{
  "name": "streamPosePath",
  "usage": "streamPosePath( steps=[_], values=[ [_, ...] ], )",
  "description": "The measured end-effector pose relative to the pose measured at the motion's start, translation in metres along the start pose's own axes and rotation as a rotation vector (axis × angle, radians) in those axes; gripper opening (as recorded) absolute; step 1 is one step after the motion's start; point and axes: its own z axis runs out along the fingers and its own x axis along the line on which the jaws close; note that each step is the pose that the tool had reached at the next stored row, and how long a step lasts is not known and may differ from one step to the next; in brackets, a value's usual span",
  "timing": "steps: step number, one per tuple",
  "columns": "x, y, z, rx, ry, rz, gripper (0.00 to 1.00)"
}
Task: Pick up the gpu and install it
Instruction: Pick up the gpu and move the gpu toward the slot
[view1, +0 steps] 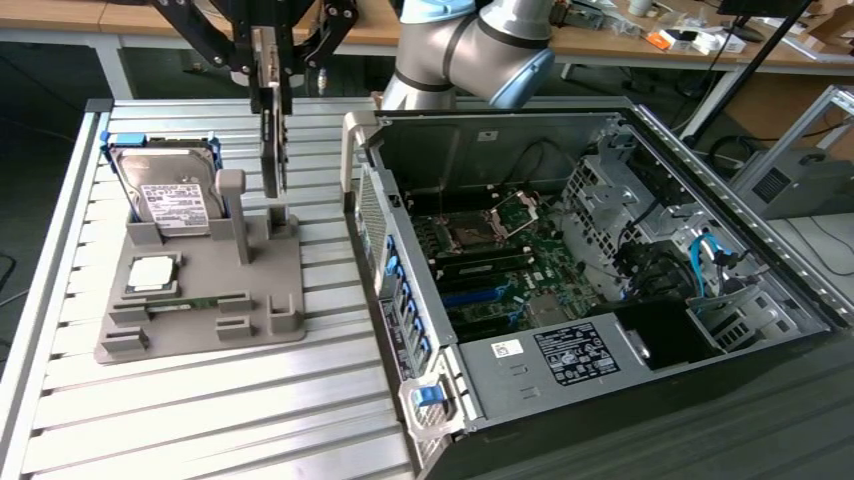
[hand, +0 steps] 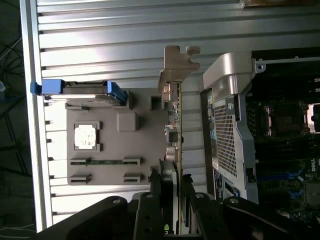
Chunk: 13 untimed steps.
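Observation:
The gpu (view1: 274, 150) is a thin dark card seen edge-on, hanging upright just above the grey holder stand (view1: 200, 310) on the slatted table. My gripper (view1: 271, 85) is shut on its upper edge, one black finger on each face. In the wrist view the gpu (hand: 176, 125) runs as a narrow strip with its silver end bracket (hand: 177, 60) at the far end, and my gripper (hand: 172, 192) clamps it between two black fingers (hand: 152, 200). The open computer case (view1: 587, 260) lies at the exterior view's right, its motherboard (view1: 494, 270) exposed.
A silver hard drive (view1: 167, 195) with a white label stands in the holder stand beside a small square CPU chip (view1: 151, 272). The case's raised side wall (view1: 380, 230) stands between the stand and the motherboard. Cables and drive bays (view1: 667, 250) crowd the case's right part.

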Motion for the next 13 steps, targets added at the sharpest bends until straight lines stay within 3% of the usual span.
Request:
streamPosePath(
  steps=[4, 13],
  values=[
    [-0.005, -0.0042, 0.0, 0.0004, 0.0039, 0.0, 0.27],
    [-0.018, -0.0047, 0.0008, 0.0012, 0.0152, 0.001, 0.27]
  ],
)
